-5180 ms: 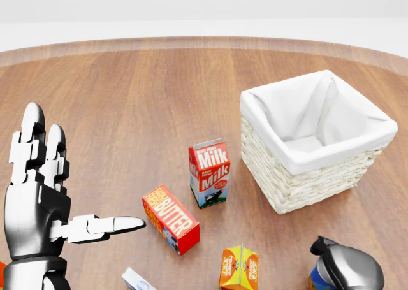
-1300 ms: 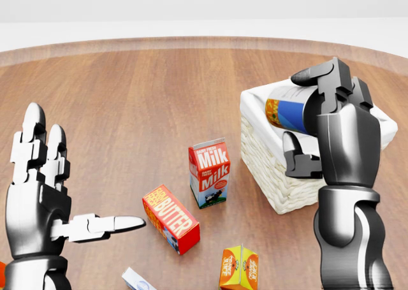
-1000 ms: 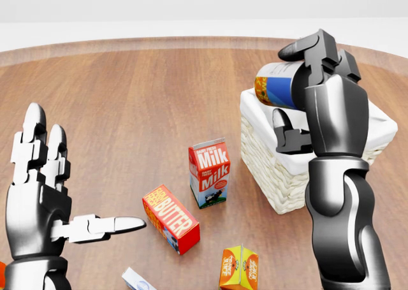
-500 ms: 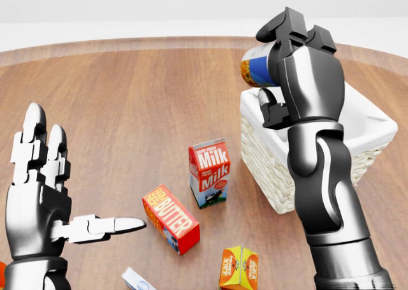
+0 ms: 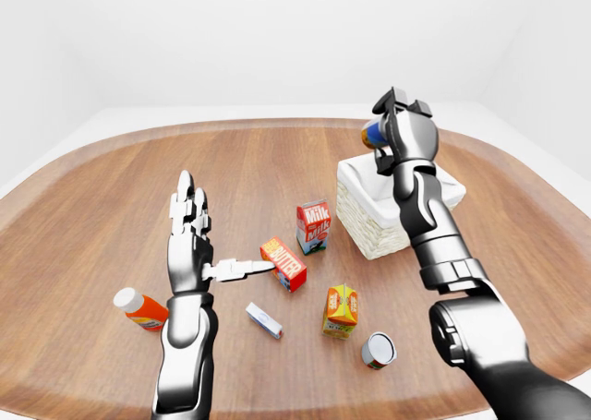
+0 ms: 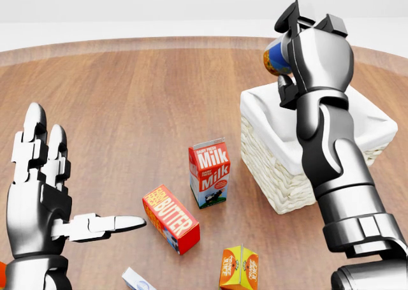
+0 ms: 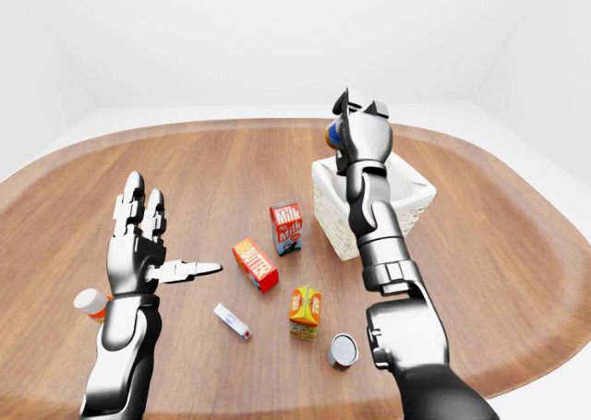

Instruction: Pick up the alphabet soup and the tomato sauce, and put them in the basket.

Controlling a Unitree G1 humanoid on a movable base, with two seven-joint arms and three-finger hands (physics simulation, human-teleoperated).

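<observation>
My right hand is shut on a can with a blue and orange label, the alphabet soup, and holds it tilted above the far left rim of the white-lined wicker basket. A second can, grey lid showing, lies on the table at the bottom of the left-eye view; I cannot read its label. My left hand is open and empty at the left of the head view, fingers up and thumb pointing right.
On the wooden table left of the basket stand a milk carton, a red butter box and an orange juice carton. A small white box and an orange bottle with a white cap lie near my left arm.
My right hand has lifted the can from the bottom right up over the basket, and in the last half second shifted right. My left hand has not moved.
</observation>
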